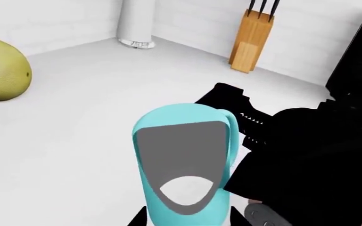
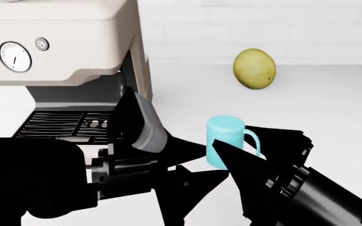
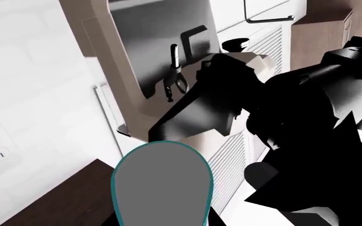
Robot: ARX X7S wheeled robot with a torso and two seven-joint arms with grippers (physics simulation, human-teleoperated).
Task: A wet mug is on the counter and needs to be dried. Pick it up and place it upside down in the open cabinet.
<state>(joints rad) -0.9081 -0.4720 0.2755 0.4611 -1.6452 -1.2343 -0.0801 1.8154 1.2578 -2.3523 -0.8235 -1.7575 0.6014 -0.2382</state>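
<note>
The light-turquoise mug stands upright in the head view over the white counter, handle to the right, and its top face shows no opening. My left gripper reaches in from the left and is not holding the mug, with black fingertips just short of it. My right gripper comes from the lower right. Its fingers are closed on the mug, one across the front and one beyond the handle. The mug's grey inside fills the space between them in the right wrist view.
A coffee machine stands at the left, close behind my left arm. The yellow-green fruit lies farther back near the tiled wall. A knife block and a white cylinder stand against the wall. A dark wooden cabinet is in the right wrist view.
</note>
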